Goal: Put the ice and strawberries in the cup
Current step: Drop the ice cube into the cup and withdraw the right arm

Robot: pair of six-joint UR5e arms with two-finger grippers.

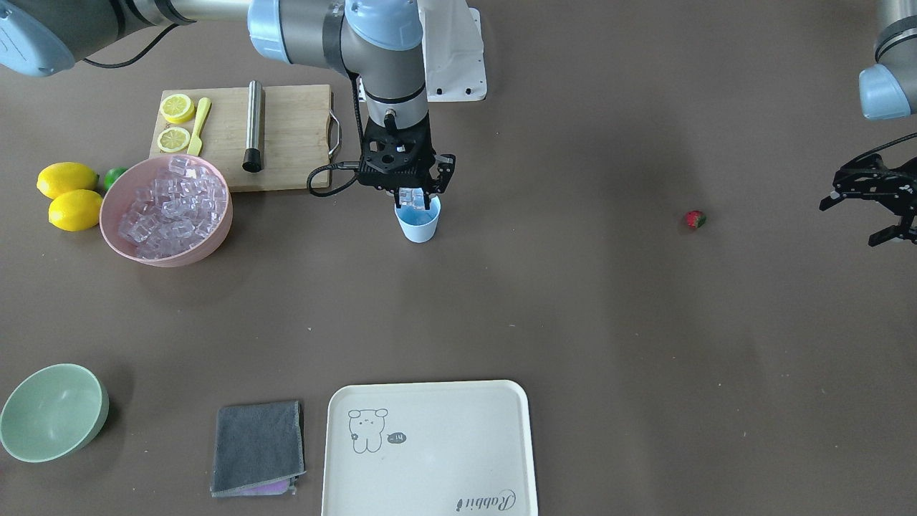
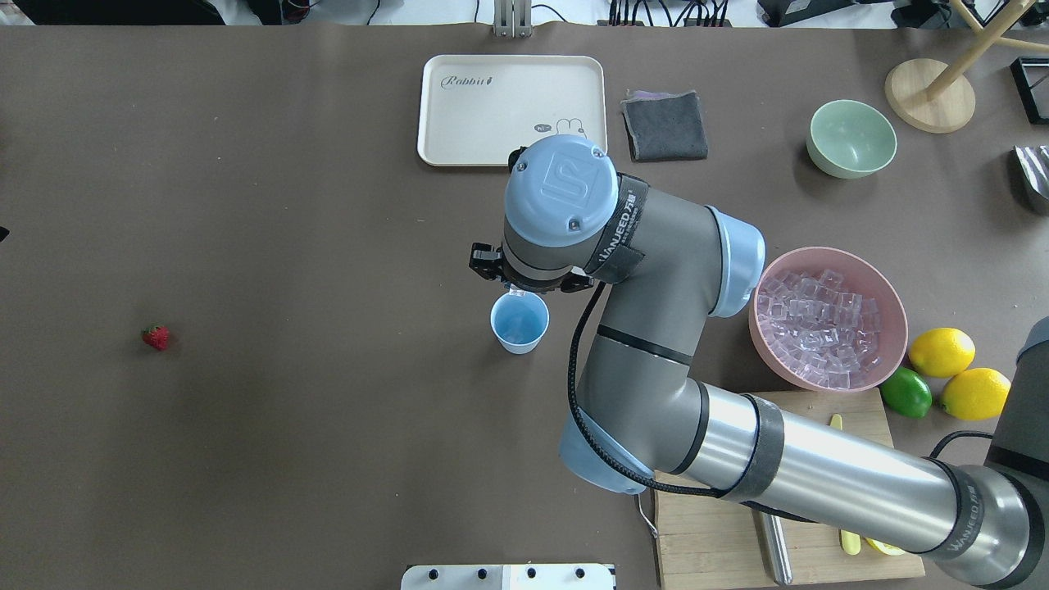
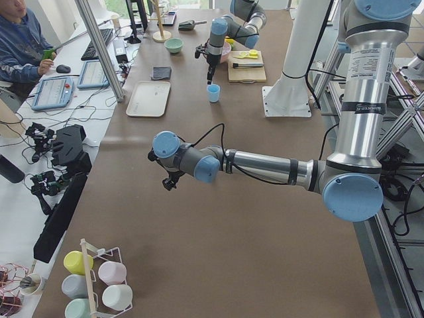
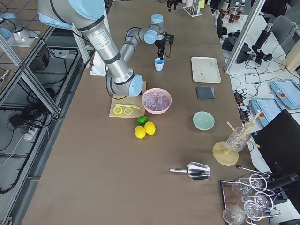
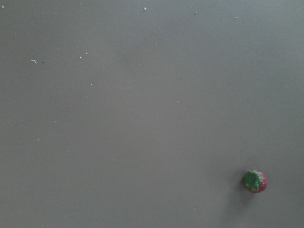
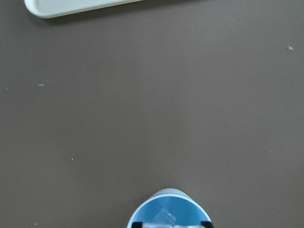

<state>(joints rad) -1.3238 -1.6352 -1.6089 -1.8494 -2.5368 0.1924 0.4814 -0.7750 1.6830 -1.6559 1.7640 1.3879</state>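
The light-blue cup (image 1: 418, 223) stands mid-table; it also shows in the overhead view (image 2: 519, 322) and at the bottom of the right wrist view (image 6: 167, 209). My right gripper (image 1: 413, 199) hangs straight down just over the cup's mouth, shut on two clear ice cubes (image 1: 411, 196). More ice cubes (image 1: 172, 206) fill the pink bowl (image 1: 209, 249). The small red strawberry (image 1: 695, 219) lies alone on the table, also in the overhead view (image 2: 156, 337) and the left wrist view (image 5: 255, 181). My left gripper (image 1: 854, 222) hovers open and empty beside the strawberry, not touching it.
A wooden cutting board (image 1: 286, 136) with lemon slices and a metal rod lies behind the bowl. Two lemons (image 1: 68, 193) and a lime sit next to it. A cream tray (image 1: 430, 448), a grey cloth (image 1: 256, 448) and a pale-green bowl (image 1: 97, 419) lie at the operators' edge.
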